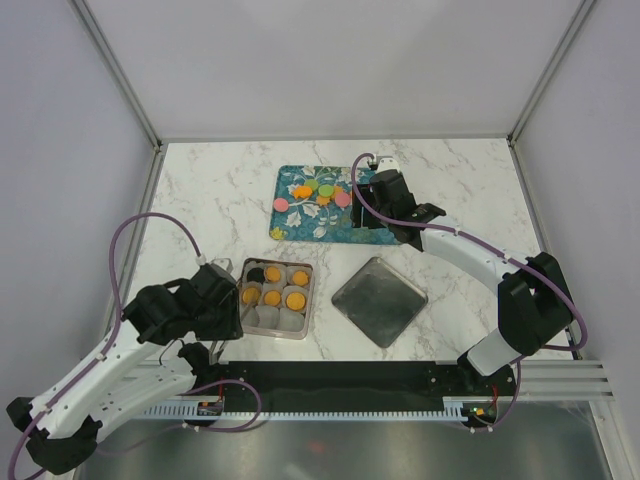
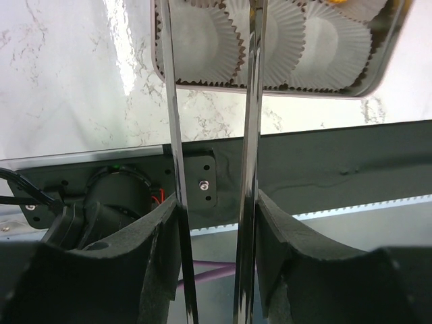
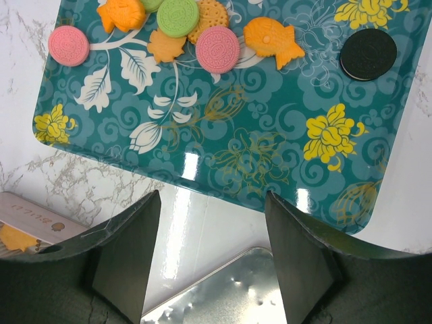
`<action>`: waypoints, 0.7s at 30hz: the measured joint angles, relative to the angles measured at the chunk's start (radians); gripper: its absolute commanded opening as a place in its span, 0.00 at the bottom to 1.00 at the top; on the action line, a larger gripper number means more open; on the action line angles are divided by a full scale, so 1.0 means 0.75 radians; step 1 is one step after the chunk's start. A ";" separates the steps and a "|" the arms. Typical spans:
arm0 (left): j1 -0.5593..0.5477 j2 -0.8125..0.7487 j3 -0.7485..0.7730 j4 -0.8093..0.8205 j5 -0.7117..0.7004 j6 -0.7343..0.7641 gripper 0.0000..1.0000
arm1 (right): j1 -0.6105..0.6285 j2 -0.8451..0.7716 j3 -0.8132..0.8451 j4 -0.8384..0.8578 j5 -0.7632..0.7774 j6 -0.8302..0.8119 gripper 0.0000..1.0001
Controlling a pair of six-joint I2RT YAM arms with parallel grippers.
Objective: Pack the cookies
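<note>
The cookies [image 3: 217,48] are small flat pieces lying face up. Most are round discs with stamped faces in pink, green, black and orange, and a few orange ones are fish-shaped. The discs have no long axis. The fish-shaped one nearest the black disc lies roughly lengthwise along the tray's long edge.

One group sits on a teal flowered tray [image 3: 270,135] at the far middle of the table [image 1: 200,200], mostly along the tray's far edge. The rest, five orange and one black, fill white paper cups [image 2: 202,47] in a box [image 2: 304,93] toward the near left, where the near row of cups holds nothing. A metal lid [image 1: 379,301] lies beside the box.

The left pincer [image 2: 214,202] is clamped on metal tongs [image 2: 256,101], whose blades reach over the box's near edge. The right pincer [image 3: 210,199] hangs above the tray's near edge with its jaws spread, holding nothing.
</note>
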 measured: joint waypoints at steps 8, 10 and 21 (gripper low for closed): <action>0.000 0.069 0.220 0.003 -0.036 0.006 0.55 | 0.000 0.000 0.000 0.000 0.001 -0.001 0.72; 0.000 0.115 0.276 0.016 -0.067 0.024 0.60 | 0.000 0.000 0.000 0.000 0.001 -0.001 0.72; 0.513 0.689 0.423 0.503 -0.035 0.370 0.61 | -0.001 -0.017 -0.007 0.001 0.000 -0.001 0.72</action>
